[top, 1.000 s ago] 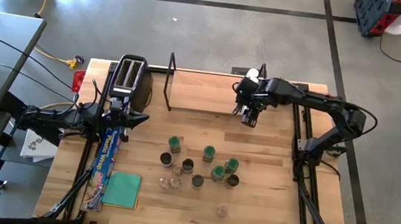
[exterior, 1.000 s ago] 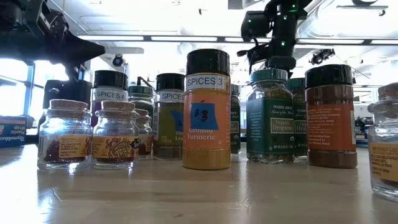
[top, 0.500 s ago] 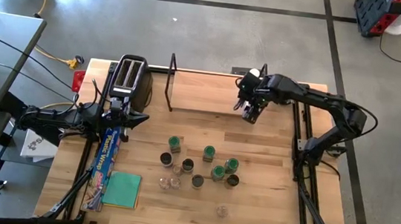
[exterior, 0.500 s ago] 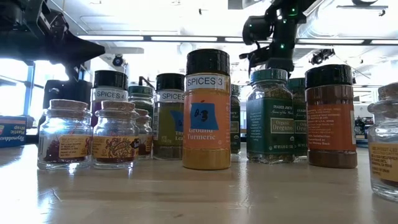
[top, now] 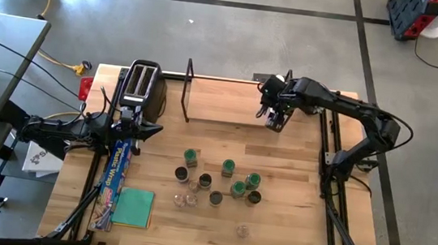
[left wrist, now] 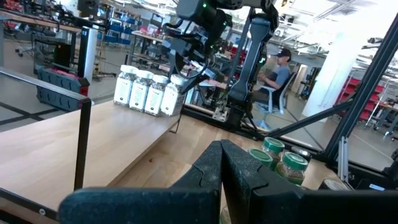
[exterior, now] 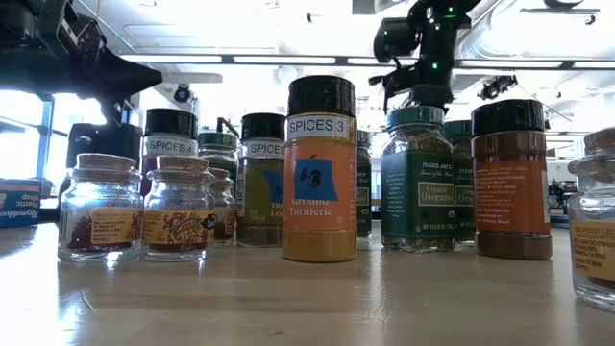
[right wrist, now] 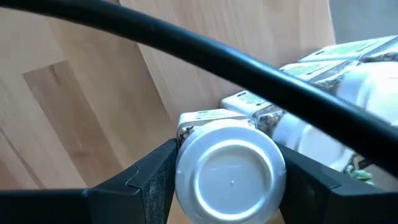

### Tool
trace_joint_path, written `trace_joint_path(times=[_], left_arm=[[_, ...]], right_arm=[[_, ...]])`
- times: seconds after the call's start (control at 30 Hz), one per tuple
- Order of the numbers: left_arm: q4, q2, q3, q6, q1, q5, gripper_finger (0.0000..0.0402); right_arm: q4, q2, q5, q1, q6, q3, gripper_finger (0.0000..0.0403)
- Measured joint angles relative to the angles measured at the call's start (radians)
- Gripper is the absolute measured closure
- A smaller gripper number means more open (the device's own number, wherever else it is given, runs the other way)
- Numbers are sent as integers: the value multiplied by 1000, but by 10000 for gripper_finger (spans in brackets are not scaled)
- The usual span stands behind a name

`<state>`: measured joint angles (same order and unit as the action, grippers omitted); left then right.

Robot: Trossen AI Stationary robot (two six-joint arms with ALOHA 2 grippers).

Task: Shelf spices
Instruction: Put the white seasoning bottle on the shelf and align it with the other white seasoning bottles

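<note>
My right gripper (top: 275, 120) hangs over the right end of the shelf (top: 221, 105), a light board with black wire uprights (top: 186, 90). It is shut on a white-lidded spice jar (right wrist: 230, 171). Three more white-lidded jars (left wrist: 138, 89) stand beside it on the board. Several spices with green or dark lids (top: 221, 184) stand on the table's middle and fill the low view (exterior: 319, 168). My left gripper (top: 157, 130) is shut and level, beside the toaster at the table's left. My right gripper pinches the jar between its two fingers (right wrist: 146, 180), at the sides of its white lid (right wrist: 186, 168). The fingers come from above, pointing steeply down. The jar stays upright (left wrist: 173, 94), its base about level with its neighbours; whether it touches the board I cannot tell.
A black-and-silver toaster (top: 140, 86) stands at the far left. A long blue box (top: 116, 173) and a green cloth (top: 134, 207) lie near the left front. The board's left and middle parts are bare. A person (left wrist: 280, 65) sits beyond the table.
My right gripper has drifted a little toward the table's far edge over the shelf's right end, with the white-lidded jar still between its fingers.
</note>
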<state>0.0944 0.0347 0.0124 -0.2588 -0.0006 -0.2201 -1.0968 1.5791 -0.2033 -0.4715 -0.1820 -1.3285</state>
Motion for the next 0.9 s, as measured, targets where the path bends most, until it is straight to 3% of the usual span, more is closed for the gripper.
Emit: trace_joint_path(times=[0.7, 0.9], left_arm=[[0, 0, 0, 0, 0, 0, 401], [0, 0, 0, 0, 0, 0, 401]], right_arm=[[-34, -1, 28, 1, -88, -16, 178], [-47, -1, -10, 0, -89, -16, 178]])
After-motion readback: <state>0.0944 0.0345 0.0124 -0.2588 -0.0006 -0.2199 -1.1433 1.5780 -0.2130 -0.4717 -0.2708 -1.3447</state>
